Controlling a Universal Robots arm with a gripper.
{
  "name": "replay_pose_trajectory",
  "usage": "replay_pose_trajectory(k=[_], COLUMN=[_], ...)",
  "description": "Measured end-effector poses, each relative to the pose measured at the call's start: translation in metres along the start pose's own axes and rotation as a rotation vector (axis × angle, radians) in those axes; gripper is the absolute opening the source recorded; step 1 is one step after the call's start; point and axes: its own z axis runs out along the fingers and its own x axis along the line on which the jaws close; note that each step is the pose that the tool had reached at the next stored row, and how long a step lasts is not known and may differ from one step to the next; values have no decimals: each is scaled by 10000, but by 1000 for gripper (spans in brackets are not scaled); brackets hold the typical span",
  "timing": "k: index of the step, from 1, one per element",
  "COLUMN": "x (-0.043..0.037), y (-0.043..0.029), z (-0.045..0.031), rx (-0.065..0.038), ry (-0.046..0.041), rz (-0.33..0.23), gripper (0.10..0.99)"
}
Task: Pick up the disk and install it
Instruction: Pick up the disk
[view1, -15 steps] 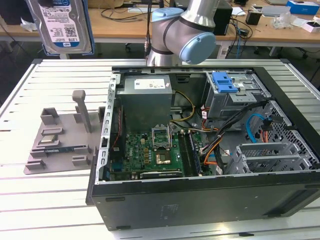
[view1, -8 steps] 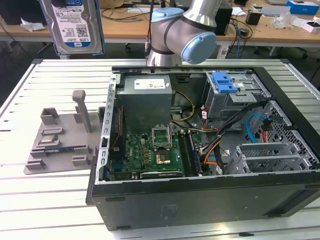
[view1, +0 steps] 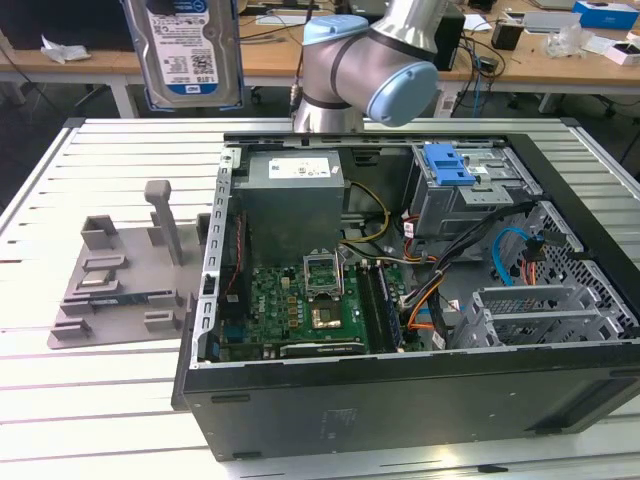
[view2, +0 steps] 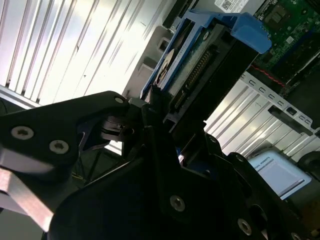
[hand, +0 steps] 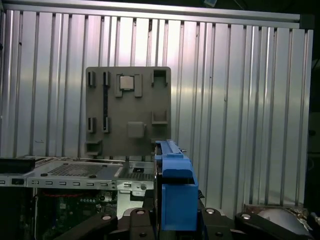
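Observation:
The disk (view1: 190, 50), silver with a white-and-blue label and a blue carrier rail, hangs upright high above the slatted table, towards the exterior view's left of the open computer case (view1: 300, 420). In the second wrist view my gripper (view2: 167, 117) is shut on the disk (view2: 200, 60), black fingers (view2: 155, 112) clamping its edge near the connector end. In the first wrist view the blue rail (hand: 175, 185) stands edge-on between my gripper's jaws (hand: 175, 220), above the table and the case's edge.
Inside the case sit a grey power supply (view1: 295, 205), the motherboard (view1: 290, 305), loose cables (view1: 440, 270) and a blue-handled drive cage (view1: 450, 170). A grey parts fixture (view1: 120, 280) lies on the table at the exterior view's left. The arm's joints (view1: 370, 60) stand behind the case.

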Motion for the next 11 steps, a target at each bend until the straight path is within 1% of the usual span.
replay_pose_trajectory(k=[4, 5, 6, 10, 11], x=[8, 14, 16, 23, 26], y=[-161, -251, -305, -439, -493], z=[-2, -3, -4, -5, -6], rx=[-1, -2, -3, -3, -4], ry=[0, 0, 0, -1, -1], rz=[0, -3, -1, -2, 0], gripper=[365, 365, 365, 365, 365])
